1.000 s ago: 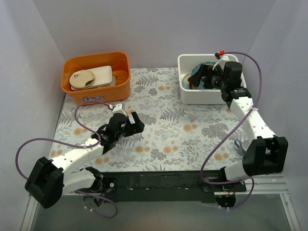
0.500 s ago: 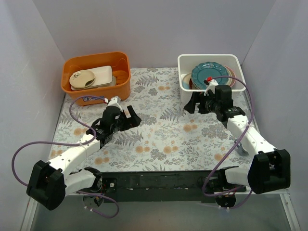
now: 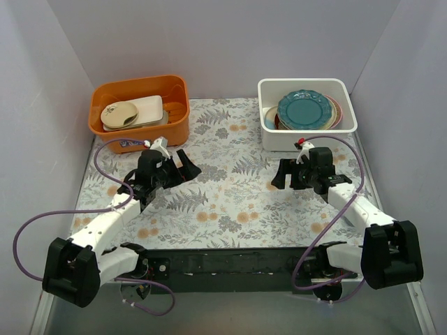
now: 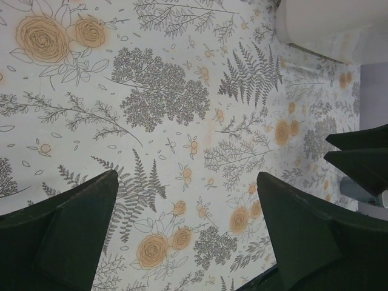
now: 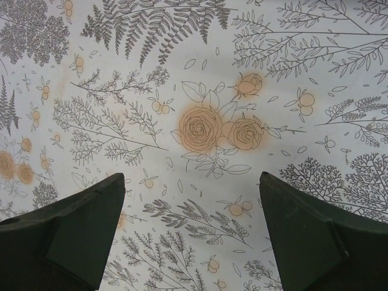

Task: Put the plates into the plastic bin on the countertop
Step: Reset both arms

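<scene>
Fern-and-flower patterned surface (image 3: 230,202) lies under the left fingers (image 3: 187,163) and right fingers (image 3: 279,175), both parted, gripping nothing. Beyond the right fingers, a white rectangular plastic bin (image 3: 300,139) holds stacked round plates (image 3: 305,109), teal scalloped uppermost.

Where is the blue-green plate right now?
In the top view, the teal plate lies on the other plates inside the white bin, at the countertop's far right corner.

Top external: high behind arm bases, looks down and forward, far, whole countertop (image 3: 230,202) in frame.
Left wrist: close, looks past spread left gripper (image 4: 186,179); countertop between jaws, plastic bin (image 4: 327,24) wall beyond jaws.
Right wrist: close, near straight down past spread right gripper (image 5: 191,177); countertop between jaws.
All three share countertop.
</scene>
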Motion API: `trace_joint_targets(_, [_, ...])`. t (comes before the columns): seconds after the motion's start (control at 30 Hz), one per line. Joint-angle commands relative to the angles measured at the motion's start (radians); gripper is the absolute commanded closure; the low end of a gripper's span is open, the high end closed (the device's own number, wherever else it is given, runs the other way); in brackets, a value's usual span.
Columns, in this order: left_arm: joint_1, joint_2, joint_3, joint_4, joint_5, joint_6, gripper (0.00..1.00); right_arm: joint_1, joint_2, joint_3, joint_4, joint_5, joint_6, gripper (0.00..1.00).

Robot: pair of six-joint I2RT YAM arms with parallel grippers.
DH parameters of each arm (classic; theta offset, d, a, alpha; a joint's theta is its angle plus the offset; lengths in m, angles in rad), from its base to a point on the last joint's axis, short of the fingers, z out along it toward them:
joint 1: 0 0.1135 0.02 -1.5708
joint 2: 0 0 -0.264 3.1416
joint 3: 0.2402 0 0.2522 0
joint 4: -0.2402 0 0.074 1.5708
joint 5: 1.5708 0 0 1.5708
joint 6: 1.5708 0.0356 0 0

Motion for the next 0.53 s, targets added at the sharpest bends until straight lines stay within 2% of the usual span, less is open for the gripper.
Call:
trace_joint_targets(0.0, [0.019, -0.026, -0.022, 0.065, 0.106, -0.003, 0.02, -0.028, 0.002, -0.015, 0.076, -0.036, -0.010, 0.02])
trace_joint_targets(0.43, [0.021, -0.022, -0.067, 0.149, 0.139, -0.017, 0.02, -0.042, 0.045, -0.011, 0.097, -0.047, -0.004, 0.02])
trace_joint_targets(0.5, [0.022, -0.041, -0.088, 0.194, 0.106, -0.017, 0.02, -0.047, 0.043, -0.012, 0.103, -0.024, 0.004, 0.02])
